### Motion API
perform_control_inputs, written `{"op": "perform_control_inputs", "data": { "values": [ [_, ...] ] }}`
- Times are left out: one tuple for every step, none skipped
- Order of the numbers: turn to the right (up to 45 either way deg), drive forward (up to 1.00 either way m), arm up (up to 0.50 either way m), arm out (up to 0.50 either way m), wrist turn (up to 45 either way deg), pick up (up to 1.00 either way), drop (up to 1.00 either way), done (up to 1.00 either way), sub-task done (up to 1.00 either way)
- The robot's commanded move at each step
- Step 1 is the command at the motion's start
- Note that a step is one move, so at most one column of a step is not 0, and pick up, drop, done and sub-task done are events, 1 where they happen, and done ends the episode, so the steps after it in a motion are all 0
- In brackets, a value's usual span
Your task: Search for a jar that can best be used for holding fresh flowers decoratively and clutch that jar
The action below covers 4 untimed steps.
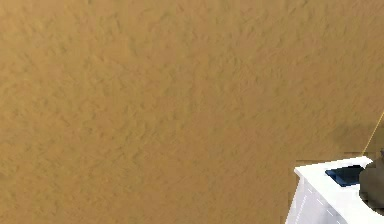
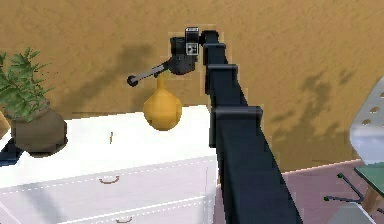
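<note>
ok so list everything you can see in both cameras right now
wall: one, tan, behind everything
dresser: one, white with drawers, arm side view's lower left; its corner at the forward view's bottom right
potted plant: one, green leaves in a dark round pot, dresser's left end
jar: one, orange-yellow, gourd-shaped, seen against the dresser top near its right end
flat thing: one, dark blue, on the dresser corner, too small to name
chair: one, pale grey, arm side view's right edge
arm: one, dark, rising from the bottom edge
end effector: one, dark, by the jar's neck; cannot tell whether it holds it
</note>
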Motion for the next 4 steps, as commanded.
{"op": "perform_control_inputs", "data": {
  "values": [
    [0.0, 0.0, 0.0, 0.0, 9.0, 0.0, 0.0, 0.0, 0.0],
    [0.0, 0.0, -0.2, 0.0, 0.0, 0.0, 0.0, 0.0, 0.0],
    [0.0, 0.0, 0.0, 0.0, 0.0, 1.0, 0.0, 0.0, 0.0],
    [0.0, 0.0, 0.1, 0.0, 0.0, 0.0, 0.0, 0.0, 0.0]
  ]
}}
